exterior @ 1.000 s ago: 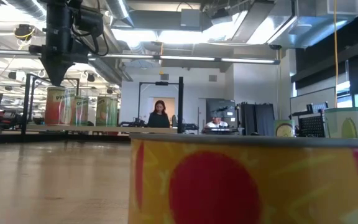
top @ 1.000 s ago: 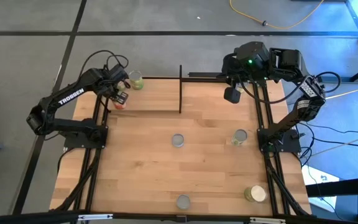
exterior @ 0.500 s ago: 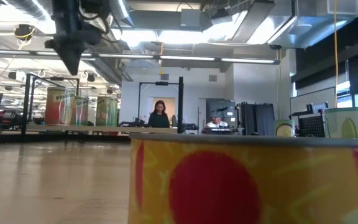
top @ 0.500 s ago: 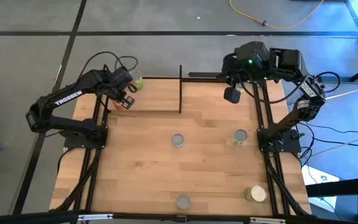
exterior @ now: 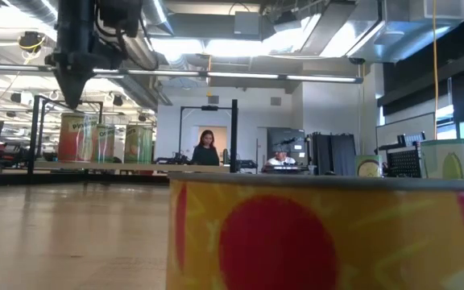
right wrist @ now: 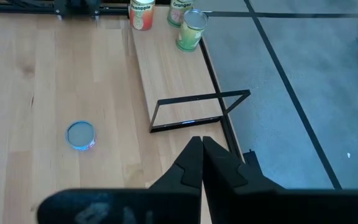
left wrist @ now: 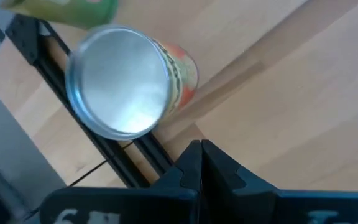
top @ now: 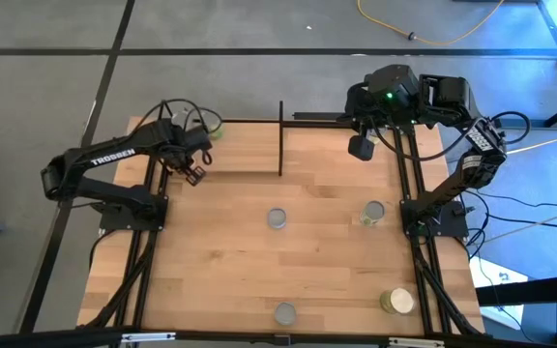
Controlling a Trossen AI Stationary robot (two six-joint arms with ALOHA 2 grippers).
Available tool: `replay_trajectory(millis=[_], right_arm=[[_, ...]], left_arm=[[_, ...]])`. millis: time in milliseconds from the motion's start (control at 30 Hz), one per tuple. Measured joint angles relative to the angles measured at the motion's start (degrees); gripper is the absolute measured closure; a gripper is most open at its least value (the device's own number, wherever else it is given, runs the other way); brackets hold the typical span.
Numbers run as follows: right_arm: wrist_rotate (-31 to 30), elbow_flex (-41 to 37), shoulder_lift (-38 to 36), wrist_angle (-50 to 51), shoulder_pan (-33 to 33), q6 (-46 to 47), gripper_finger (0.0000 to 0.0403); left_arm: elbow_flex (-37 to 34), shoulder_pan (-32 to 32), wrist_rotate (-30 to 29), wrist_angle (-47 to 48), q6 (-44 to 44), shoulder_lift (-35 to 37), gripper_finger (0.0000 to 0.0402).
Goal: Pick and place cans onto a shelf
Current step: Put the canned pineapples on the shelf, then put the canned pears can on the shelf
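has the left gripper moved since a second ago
Yes. In the high view the left gripper has slid away from the cans on the shelf, toward the table's near side.

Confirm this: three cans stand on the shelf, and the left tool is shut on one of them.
Wrong on the grip. The left wrist view shows the left tool shut and empty, apart from the nearest can. Three cans do stand on the shelf.

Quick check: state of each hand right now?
Left hand: shut, empty, above the table just in front of the shelf, near a can.
Right hand: shut, empty, high above the table, to the right of the shelf.
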State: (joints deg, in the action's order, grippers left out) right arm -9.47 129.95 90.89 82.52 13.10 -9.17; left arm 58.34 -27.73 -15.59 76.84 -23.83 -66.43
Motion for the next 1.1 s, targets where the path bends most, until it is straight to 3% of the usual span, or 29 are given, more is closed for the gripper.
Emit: replay_trajectory(millis=[367, 867, 967, 1100], right_arm=[[0.0, 0.0, 0.0, 0.0, 0.0, -0.04, 0.0396], [0.0, 0.0, 0.0, 0.0, 0.0, -0.06, 0.0396], [0.0, 0.0, 0.0, 0.0, -0.02, -0.07, 0.0396], [0.0, 0.0, 0.0, 0.0, -0.02, -0.39, 0.0396]], left_arm=[[-5.75, -1.03, -0.91, -3.68, 0.0, -0.39, 0.0401], [-5.77, -4.24, -9.84, -3.6, 1.32, -0.37, 0.0401], [-5.77, -4.63, -8.76, -3.6, 1.49, -0.36, 0.0401], [-3.28, -3.41, -2.95, -2.67, 1.36, -0.35, 0.0401]])
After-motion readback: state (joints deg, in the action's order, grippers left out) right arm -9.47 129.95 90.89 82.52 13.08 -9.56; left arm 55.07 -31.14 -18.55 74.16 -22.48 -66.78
